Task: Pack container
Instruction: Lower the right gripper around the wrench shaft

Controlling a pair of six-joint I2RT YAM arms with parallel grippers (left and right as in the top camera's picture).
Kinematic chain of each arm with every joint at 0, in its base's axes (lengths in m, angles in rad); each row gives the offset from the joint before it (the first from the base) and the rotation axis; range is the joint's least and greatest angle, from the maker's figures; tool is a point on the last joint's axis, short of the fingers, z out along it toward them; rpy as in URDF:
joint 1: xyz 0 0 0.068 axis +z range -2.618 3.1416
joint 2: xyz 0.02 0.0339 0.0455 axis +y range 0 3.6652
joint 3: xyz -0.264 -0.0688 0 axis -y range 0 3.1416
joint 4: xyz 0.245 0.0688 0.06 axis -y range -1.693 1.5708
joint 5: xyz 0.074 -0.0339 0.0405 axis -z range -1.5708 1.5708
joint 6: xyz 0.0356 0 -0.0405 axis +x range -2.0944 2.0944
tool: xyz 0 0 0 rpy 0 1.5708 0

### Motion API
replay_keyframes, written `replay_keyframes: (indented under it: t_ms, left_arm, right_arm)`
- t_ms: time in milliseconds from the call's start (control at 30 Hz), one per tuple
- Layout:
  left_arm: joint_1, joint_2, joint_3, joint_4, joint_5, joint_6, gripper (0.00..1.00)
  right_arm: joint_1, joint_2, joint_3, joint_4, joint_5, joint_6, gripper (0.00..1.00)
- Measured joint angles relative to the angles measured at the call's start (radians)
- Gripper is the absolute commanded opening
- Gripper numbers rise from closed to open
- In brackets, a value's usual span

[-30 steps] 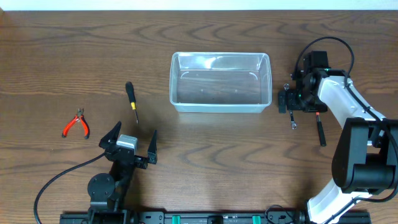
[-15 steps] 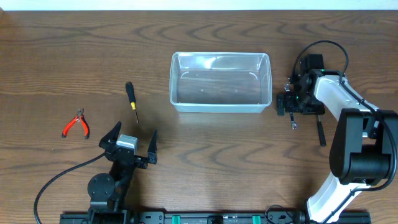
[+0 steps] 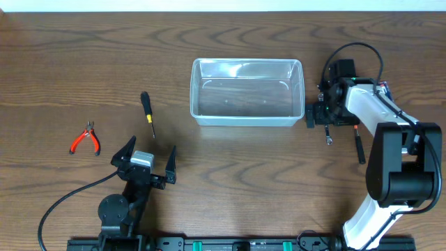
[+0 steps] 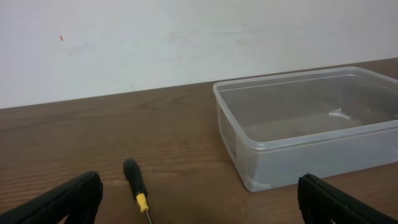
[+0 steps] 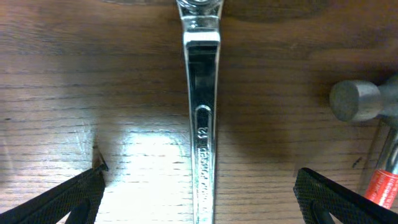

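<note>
Now both grippers stand wide open, holding nothing.
Nearest, the left gripper (image 3: 148,157) hangs over the wooden table (image 3: 70,56), red-handled pliers (image 3: 86,138) to its left and a black-and-yellow screwdriver (image 3: 147,111) just beyond. Farther on, the right gripper (image 5: 199,199) points down with a steel wrench (image 5: 202,93) lying between its spread fingers (image 5: 56,199), untouched, a hammer (image 5: 357,102) beside it. The container (image 3: 247,120), clear plastic, stands mid-table, just left of that gripper.
</note>
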Motion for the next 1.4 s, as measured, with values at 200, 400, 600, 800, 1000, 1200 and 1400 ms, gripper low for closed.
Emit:
replay_keyframes:
  t_ms: [200, 400, 600, 800, 1000, 1200, 1400]
  left_arm:
    - [0.0, 0.0, 0.0, 0.0, 0.0, 0.0, 0.98]
    - [0.0, 0.0, 0.0, 0.0, 0.0, 0.0, 0.99]
    - [0.0, 0.0, 0.0, 0.0, 0.0, 0.0, 0.98]
    - [0.0, 0.0, 0.0, 0.0, 0.0, 0.0, 0.98]
    - [0.0, 0.0, 0.0, 0.0, 0.0, 0.0, 0.98]
    - [0.0, 0.0, 0.0, 0.0, 0.0, 0.0, 0.98]
    - [0.0, 0.0, 0.0, 0.0, 0.0, 0.0, 0.98]
  right_arm:
    - [0.005, 0.0, 0.0, -0.001, 0.005, 0.0, 0.99]
    - [0.005, 0.0, 0.002, 0.0, 0.009, 0.0, 0.99]
    - [0.005, 0.0, 0.002, 0.0, 0.009, 0.0, 0.99]
    - [0.005, 0.0, 0.002, 0.0, 0.007, 0.0, 0.99]
    - [0.005, 0.0, 0.002, 0.0, 0.0, 0.0, 0.99]
    - [0.002, 0.0, 0.002, -0.002, -0.001, 0.0, 0.99]
    - [-0.019, 0.0, 0.002, -0.004, -0.01, 0.005, 0.99]
